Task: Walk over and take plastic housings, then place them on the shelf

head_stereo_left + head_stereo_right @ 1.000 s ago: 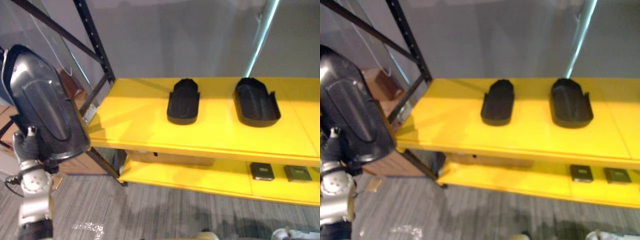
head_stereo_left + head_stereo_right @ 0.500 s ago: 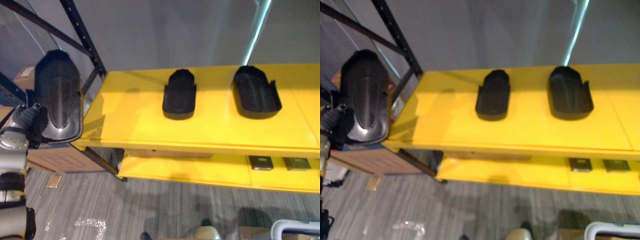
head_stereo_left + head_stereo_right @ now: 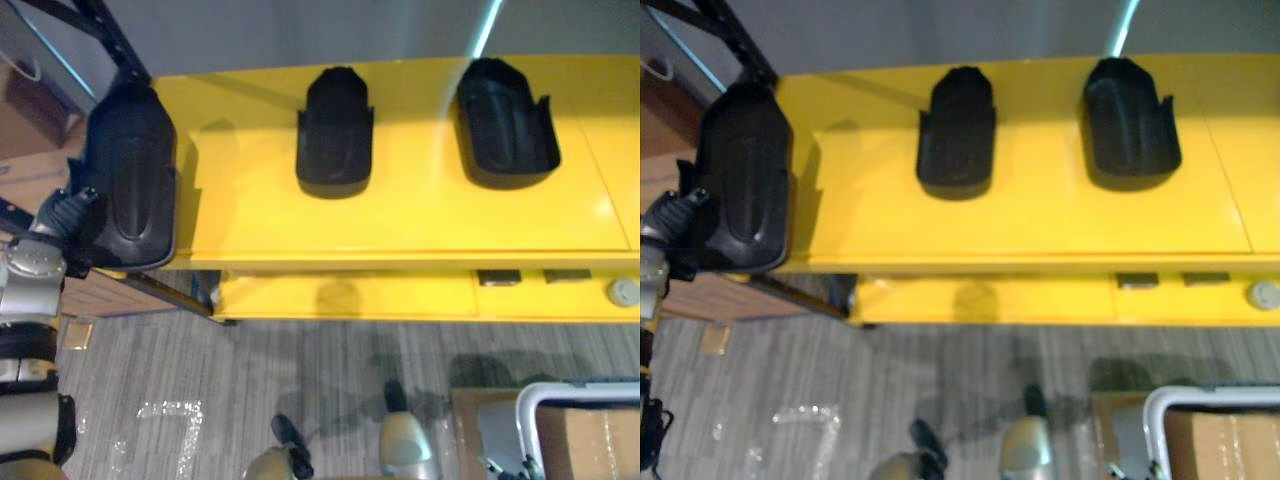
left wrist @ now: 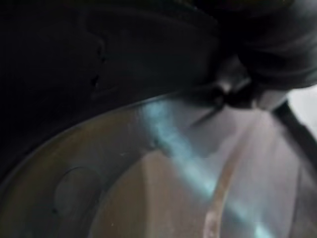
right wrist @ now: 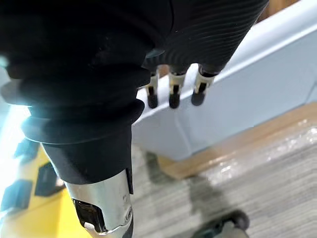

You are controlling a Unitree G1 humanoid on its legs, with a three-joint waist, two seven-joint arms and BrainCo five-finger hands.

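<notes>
Left hand (image 3: 62,215) fingers clamped on near rim of held housing (image 3: 132,180) at shelf (image 3: 420,220) left end; landed or hovering, unclear. Thin rigid shell, probably light, glossy-slick; rim grip suits. Right hand (image 5: 171,94) fingers relaxed, empty.

Grey striped carpet (image 3: 300,380), cardboard box (image 3: 590,440) inside a white frame (image 3: 580,384), brown box (image 3: 100,295) at far left

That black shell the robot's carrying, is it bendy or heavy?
Probably stiff: the black shell shows no sag, held by one edge. Likely light, since the left hand carries it alone. Its glossy surface may be slippery.
</notes>
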